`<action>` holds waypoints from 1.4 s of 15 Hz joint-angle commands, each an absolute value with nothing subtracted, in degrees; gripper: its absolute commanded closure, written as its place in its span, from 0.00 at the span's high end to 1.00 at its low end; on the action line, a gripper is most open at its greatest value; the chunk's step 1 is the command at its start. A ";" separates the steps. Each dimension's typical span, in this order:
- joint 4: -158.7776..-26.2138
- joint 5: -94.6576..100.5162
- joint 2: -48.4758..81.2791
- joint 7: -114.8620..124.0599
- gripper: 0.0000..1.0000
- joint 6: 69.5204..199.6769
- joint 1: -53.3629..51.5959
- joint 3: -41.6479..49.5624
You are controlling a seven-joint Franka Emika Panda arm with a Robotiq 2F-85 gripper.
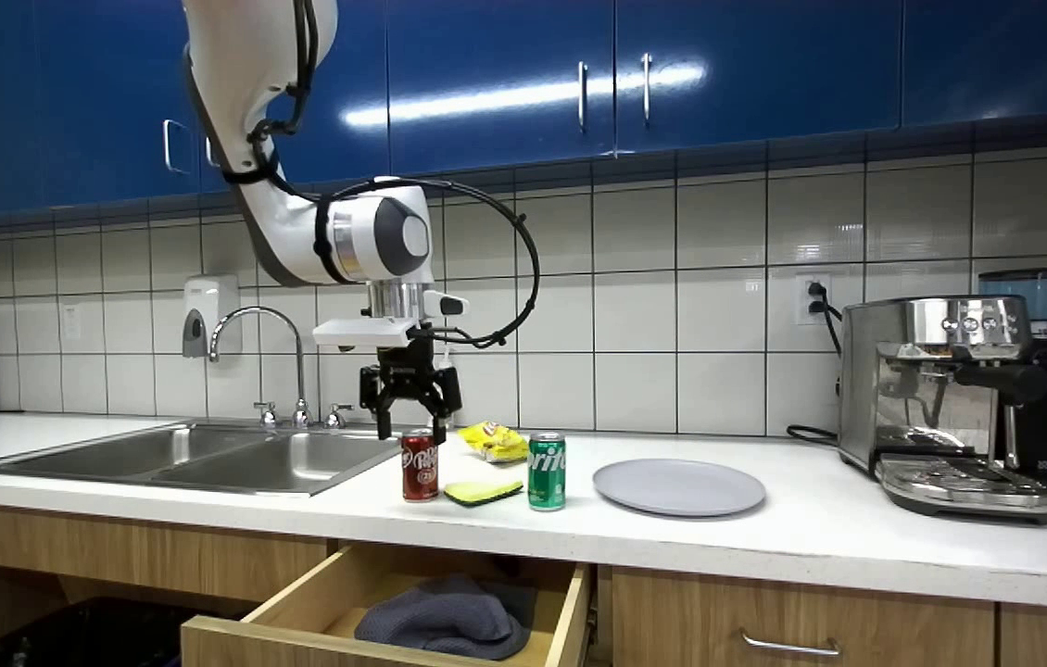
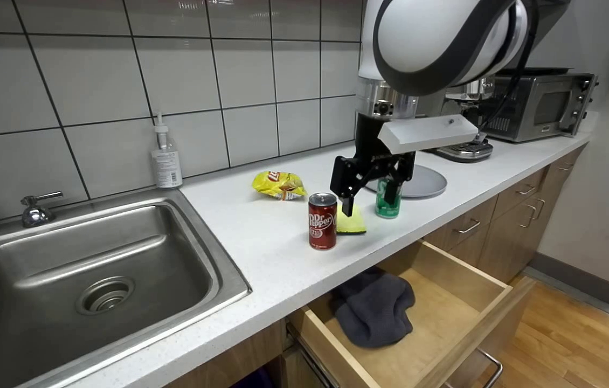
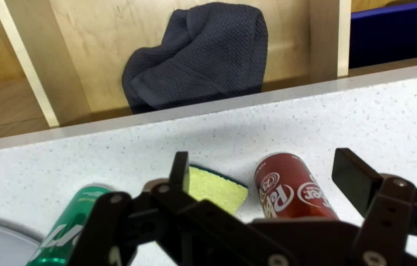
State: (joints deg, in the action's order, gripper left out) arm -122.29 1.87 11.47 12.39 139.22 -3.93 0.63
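My gripper [image 1: 411, 434] is open and empty above the counter, fingers pointing down. It also shows in an exterior view [image 2: 369, 200]. It is nearest a red Dr Pepper can [image 1: 420, 472] standing upright; in the wrist view the can [image 3: 289, 192] appears between the spread fingers [image 3: 264, 162], with gaps on both sides. A yellow sponge with a dark underside [image 3: 214, 188] lies beside the can, partly hidden by a finger. A green Sprite can [image 1: 547, 472] stands on the sponge's far side from the red can; the gripper partly covers it in an exterior view [image 2: 388, 207].
A yellow chip bag [image 2: 279, 185] lies toward the tiled wall. A grey plate [image 1: 679, 487] lies past the green can. Below the counter edge, an open drawer [image 2: 444, 285] holds a dark grey cloth [image 3: 208, 55]. A sink [image 2: 202, 237] and a coffee machine [image 1: 940, 408] flank the area.
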 commanded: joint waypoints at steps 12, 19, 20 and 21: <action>-105.04 1.63 21.94 11.71 1.00 135.88 -4.74 -0.53; -99.25 1.37 26.83 11.10 1.00 133.01 -5.08 -0.73; -98.69 1.42 27.40 11.14 1.00 132.75 -5.18 -0.68; -98.15 1.50 27.99 11.25 1.00 132.45 -5.27 -0.59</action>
State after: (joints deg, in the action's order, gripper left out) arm -102.18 1.86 25.62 12.33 135.73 -5.22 -0.39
